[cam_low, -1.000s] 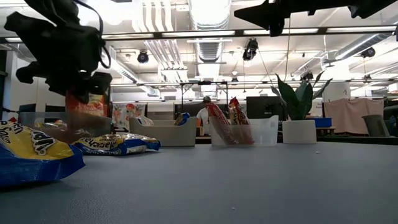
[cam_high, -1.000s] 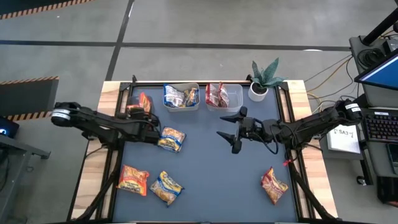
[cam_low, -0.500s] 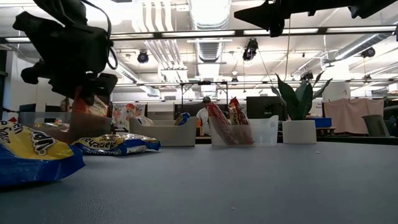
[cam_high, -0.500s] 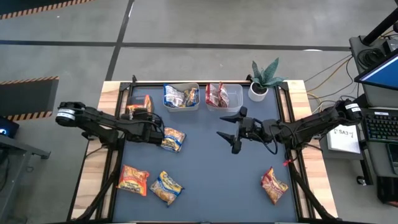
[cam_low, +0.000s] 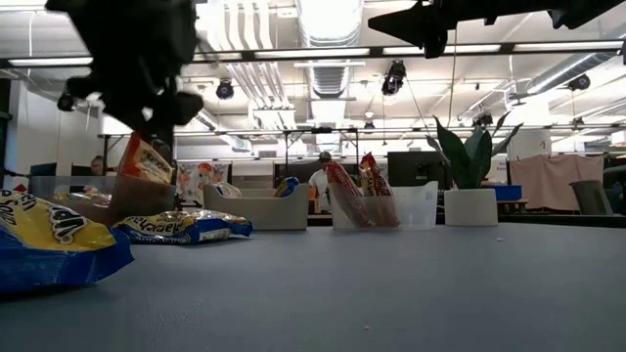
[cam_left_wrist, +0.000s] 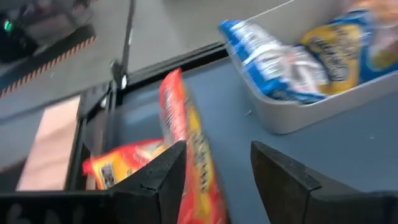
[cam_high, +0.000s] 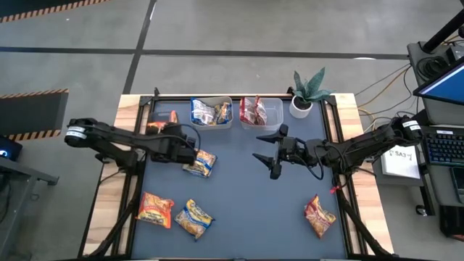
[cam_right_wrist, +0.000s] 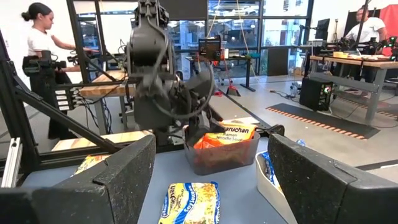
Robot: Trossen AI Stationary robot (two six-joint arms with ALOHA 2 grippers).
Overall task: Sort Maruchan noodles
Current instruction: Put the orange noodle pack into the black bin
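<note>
My left gripper (cam_high: 174, 134) hangs open over the clear left tub (cam_high: 148, 119) at the table's far left. An orange Maruchan packet (cam_left_wrist: 186, 143) stands on edge between its fingers, with its lower part in the tub. It also shows in the low view (cam_low: 147, 161). A second orange packet (cam_left_wrist: 121, 163) lies in that tub. My right gripper (cam_high: 272, 154) is open and empty above the table's middle. Loose packets lie on the mat: yellow-blue (cam_high: 201, 161), orange (cam_high: 156, 209), yellow-blue (cam_high: 194, 217) and red (cam_high: 319, 215). My left gripper has the orange packet's flat side (cam_left_wrist: 189, 168) close beside one finger (cam_left_wrist: 163, 180), while the other finger stands well apart. I cannot tell whether the finger touches it. The fingers point down and toward the far edge.
A middle tub (cam_high: 212, 112) holds yellow-blue packets and a right tub (cam_high: 261, 111) holds red ones, both at the far edge. A potted plant (cam_high: 308, 94) stands at the far right. People show in the room behind the table.
My left gripper has moved up and a little toward the table's right, staying over the left tub. The orange packet now shows below it, tilted, with its lower part in the tub.
</note>
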